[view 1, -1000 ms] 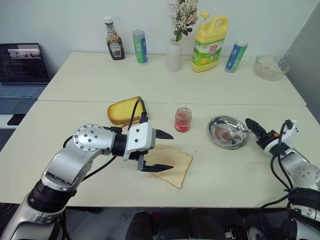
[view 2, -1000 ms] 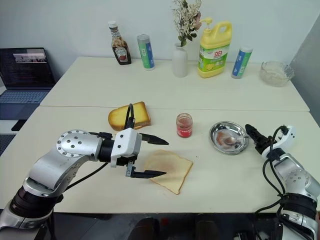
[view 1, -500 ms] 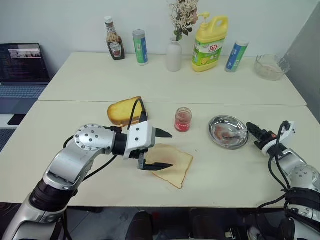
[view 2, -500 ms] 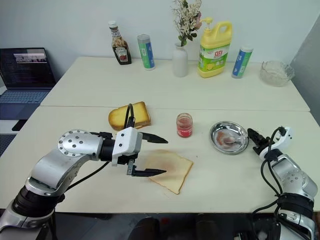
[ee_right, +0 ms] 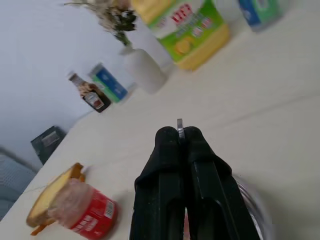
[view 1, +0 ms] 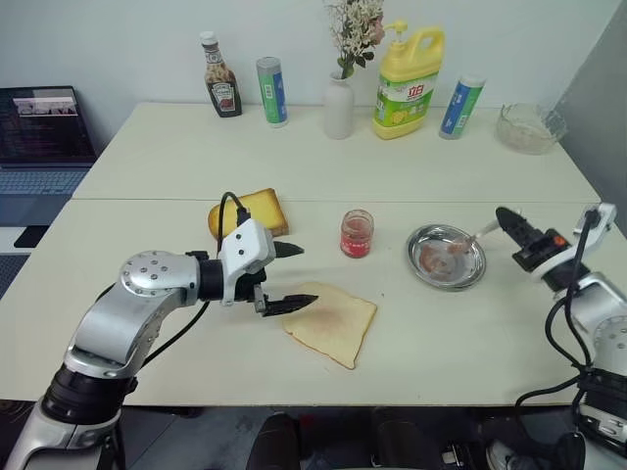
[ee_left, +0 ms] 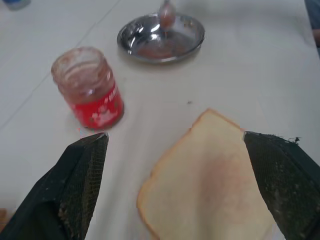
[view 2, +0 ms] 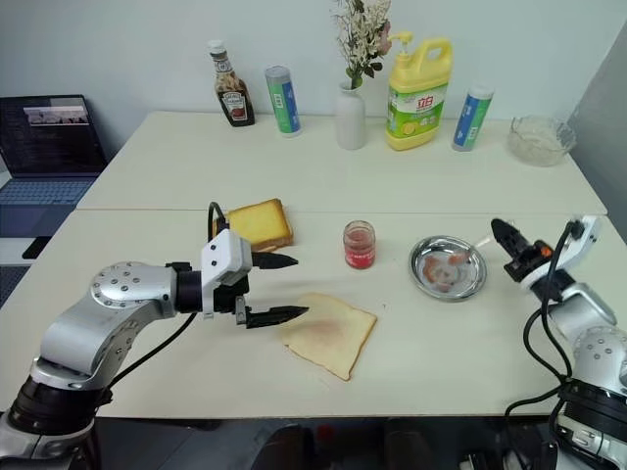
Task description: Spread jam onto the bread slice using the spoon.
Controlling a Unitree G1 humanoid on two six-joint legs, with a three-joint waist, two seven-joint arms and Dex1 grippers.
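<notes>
Two tools are working over the desk. Toward the front edge, the left tool (view 1: 287, 275) is hovering wide open beside the bread slice (view 1: 331, 322), holding nothing. Mid-desk, the jam (view 1: 356, 233) is standing in its red-labelled jar, writing unreadable. Toward the right edge, the right tool (view 1: 511, 224) is pinching the spoon (view 1: 477, 235) above the steel dish (view 1: 447, 258). Carrying it tilted risks dripping jam or slipping from the pinch.

Back row — ketchup bottle (view 1: 217, 74), vase (view 1: 339, 108), detergent jug (view 1: 406, 69).
</notes>
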